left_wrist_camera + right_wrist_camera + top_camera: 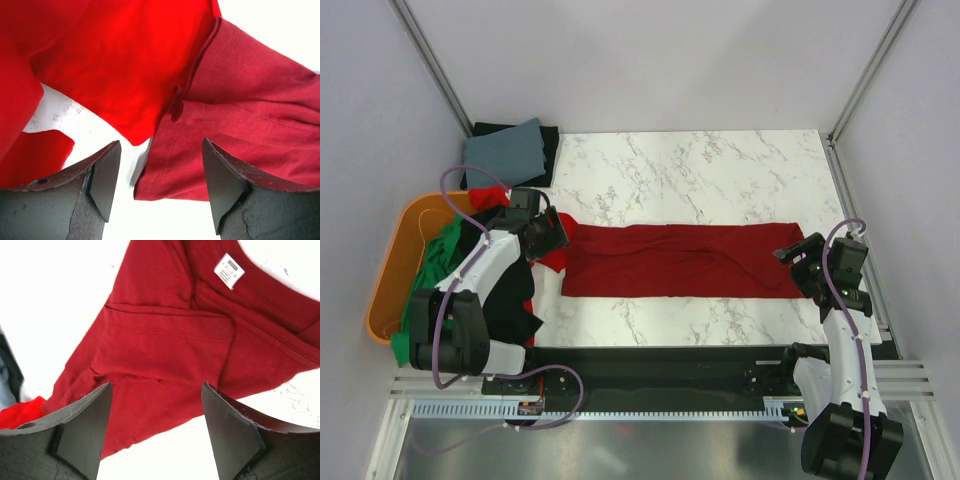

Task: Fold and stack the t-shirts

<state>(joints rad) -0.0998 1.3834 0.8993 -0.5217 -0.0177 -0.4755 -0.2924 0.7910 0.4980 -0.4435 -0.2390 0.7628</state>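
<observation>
A dark red t-shirt point(680, 260) lies folded into a long band across the marble board point(720, 170). My left gripper point(552, 232) hovers at its left end, open, nothing between the fingers. In the left wrist view the shirt's hemmed corner point(240, 115) lies flat below the gripper point(160, 187), beside a bright red t-shirt point(115, 65). My right gripper point(798, 262) is open over the right end. In the right wrist view the dark red t-shirt point(170, 355) lies under the gripper point(156, 432), its white label point(229, 270) showing. Green point(438, 252) and black point(510, 300) t-shirts spill from the tub.
An orange plastic tub point(390, 280) stands at the left edge, heaped with clothes. A grey-blue folded garment on a black one point(508, 152) sits at the back left corner. Metal frame posts rise at both back corners. A black rail point(660, 362) runs along the near edge.
</observation>
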